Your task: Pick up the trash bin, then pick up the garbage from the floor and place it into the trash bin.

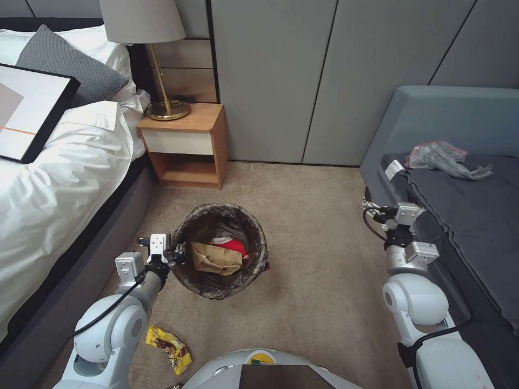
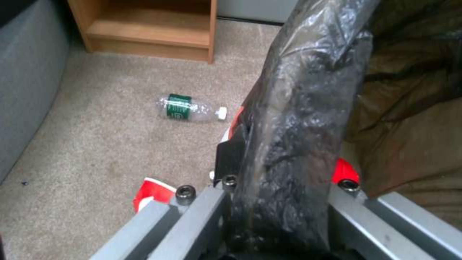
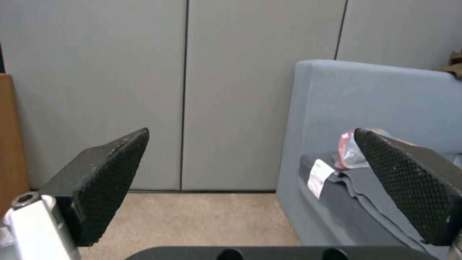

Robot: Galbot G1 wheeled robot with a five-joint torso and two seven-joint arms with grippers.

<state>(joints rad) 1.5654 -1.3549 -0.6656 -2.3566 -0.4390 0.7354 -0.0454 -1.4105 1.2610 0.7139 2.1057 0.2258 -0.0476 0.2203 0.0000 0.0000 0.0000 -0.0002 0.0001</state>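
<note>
Right now your left gripper [image 1: 175, 253] is clamped onto the rim of the trash bin [image 1: 254, 229], which sits just below the centre of the head view on the beige carpet [image 1: 319, 281]. You can read the bin mostly by its liner: a dark, brownish-black crinkled plastic bag folded over the round rim, glossy and wrinkled in the left wrist view, where a thick fold of it [image 2: 298, 119] is pinched between the grey jaws. Inside the bin you see a tan paper bag [image 1: 216, 258] lying over a red-and-white paper cup [image 1: 230, 244].

Near the bottom left of the head view a yellow-brown snack wrapper [image 1: 170, 348] lies flat on the carpet beside your left arm; its printing is too small to read. In the left wrist view a small clear bottle [image 2: 190, 109] lies on its side at centre left of the frame, white cap on, with a green label whose text you cannot make out. A red-and-white scrap [image 2: 151, 193] shows just beside the gripper body, lower left.

Your right gripper [image 1: 373, 208] hangs at the right of the head view, next to the grey sofa [image 1: 459, 119], its black textured pads [image 3: 113, 180] spread wide apart with nothing between them. A white tag [image 3: 317, 177] on the sofa cushion carries no legible writing.
</note>
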